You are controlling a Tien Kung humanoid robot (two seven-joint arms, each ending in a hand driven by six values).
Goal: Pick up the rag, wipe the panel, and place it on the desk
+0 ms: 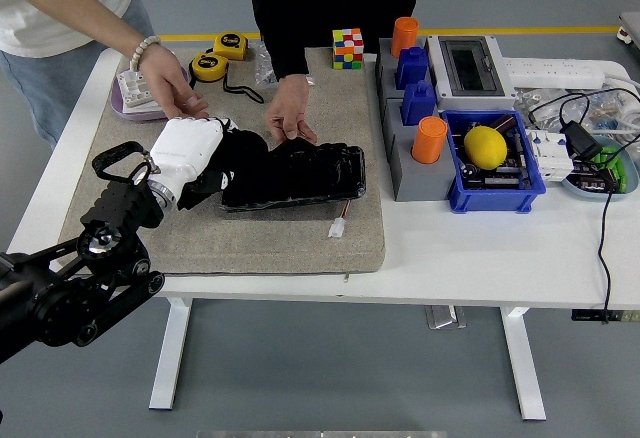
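Our left hand clamps the black rag against the panel; the blue bin holds a lemon.

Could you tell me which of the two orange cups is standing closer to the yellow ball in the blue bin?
The front orange cup, standing on the grey block right beside the blue bin holding the yellow ball. The other orange cup stands at the block's far end.

1. Only one view here: head camera, high on the robot's side, looking forward and down.
2. Far enough back to take in most of the white table, legs and grey floor included.
3. Near edge low in frame; far side with two people up top.
4. Left arm entering lower left.
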